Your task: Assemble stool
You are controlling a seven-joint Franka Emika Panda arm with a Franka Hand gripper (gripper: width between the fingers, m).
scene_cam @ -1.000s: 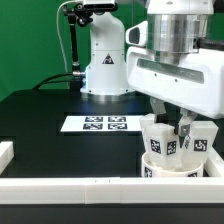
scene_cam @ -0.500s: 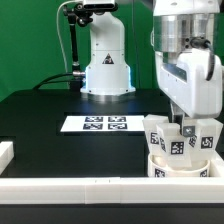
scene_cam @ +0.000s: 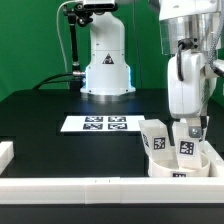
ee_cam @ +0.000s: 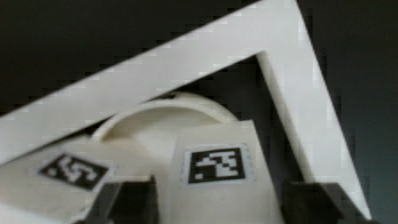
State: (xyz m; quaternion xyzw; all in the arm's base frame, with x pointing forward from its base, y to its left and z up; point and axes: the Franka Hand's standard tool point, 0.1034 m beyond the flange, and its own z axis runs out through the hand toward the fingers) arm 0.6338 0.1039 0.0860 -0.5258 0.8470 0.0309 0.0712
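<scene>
The robot arm's fingers (scene_cam: 187, 128) clasp a white tagged leg (scene_cam: 187, 146) standing upright on the round seat (scene_cam: 185, 167), near the white border bar (scene_cam: 110, 187) at the exterior view's right. A second leg (scene_cam: 155, 139) stands just beside it. The marker board (scene_cam: 95, 124) lies flat on the black desk (scene_cam: 60, 140).

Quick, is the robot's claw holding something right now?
Gripper: closed on a stool leg, which stands on the seat disc.
</scene>
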